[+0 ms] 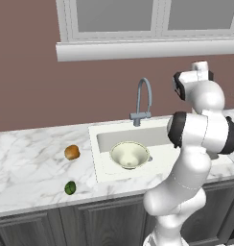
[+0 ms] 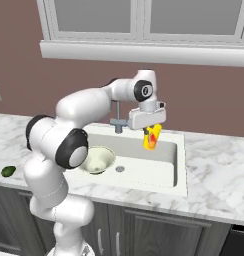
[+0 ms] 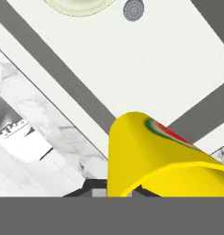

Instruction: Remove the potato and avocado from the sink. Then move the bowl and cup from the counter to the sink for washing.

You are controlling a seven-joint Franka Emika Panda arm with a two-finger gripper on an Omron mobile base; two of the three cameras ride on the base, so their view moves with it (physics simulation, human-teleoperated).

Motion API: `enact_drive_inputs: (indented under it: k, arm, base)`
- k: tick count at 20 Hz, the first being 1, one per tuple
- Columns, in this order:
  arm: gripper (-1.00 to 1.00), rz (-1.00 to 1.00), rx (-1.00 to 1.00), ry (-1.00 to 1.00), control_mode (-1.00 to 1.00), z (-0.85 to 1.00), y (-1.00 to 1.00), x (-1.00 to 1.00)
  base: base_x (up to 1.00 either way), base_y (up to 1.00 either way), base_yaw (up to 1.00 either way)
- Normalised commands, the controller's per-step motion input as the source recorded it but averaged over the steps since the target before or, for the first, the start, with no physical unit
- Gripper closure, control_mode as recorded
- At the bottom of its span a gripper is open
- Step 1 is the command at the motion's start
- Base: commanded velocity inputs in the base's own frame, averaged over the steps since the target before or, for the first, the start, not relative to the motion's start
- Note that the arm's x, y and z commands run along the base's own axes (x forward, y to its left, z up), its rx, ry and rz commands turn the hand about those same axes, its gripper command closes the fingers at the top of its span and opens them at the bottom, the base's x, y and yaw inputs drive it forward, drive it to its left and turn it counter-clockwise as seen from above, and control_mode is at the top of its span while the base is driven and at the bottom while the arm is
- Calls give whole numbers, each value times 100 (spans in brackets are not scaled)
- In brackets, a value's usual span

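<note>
My gripper (image 2: 152, 132) is shut on the yellow-orange cup (image 2: 151, 142), which hangs tilted over the right part of the white sink (image 2: 144, 172). From the hand camera the cup (image 3: 150, 156) looms close, with the sink floor and grey drain (image 3: 133, 10) beyond it. The pale cream-green bowl (image 1: 130, 154) sits upright in the left half of the basin. On the marble counter (image 1: 28, 163) left of the sink lie the orange-brown potato (image 1: 72, 152) and, nearer the front edge, the dark green avocado (image 1: 70, 188).
The grey gooseneck faucet (image 1: 144, 101) rises behind the sink, close to my forearm. A window sill (image 1: 147, 48) juts from the brown wall above. Marble counter (image 2: 219, 170) stretches to the right of the basin.
</note>
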Motion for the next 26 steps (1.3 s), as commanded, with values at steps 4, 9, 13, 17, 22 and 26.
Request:
enact_drive_inputs:
  k: [4,9,13,17,22,26]
  arm:
    - [100,-4,5,-1,-100,-18,12,25]
    - [100,-6,5,-1,-100,-20,16,24]
    - [100,-5,0,-8,-100,-23,14,22]
    - [100,-8,0,-10,-100,-24,4,26]
    - [100,-12,0,-7,-100,-27,0,22]
    - [100,-11,0,-2,-100,-30,0,15]
  base:
    - [0,0,0]
    - [0,0,0]
    - [0,0,0]
    - [0,0,0]
    - [0,0,0]
    - [0,0,0]
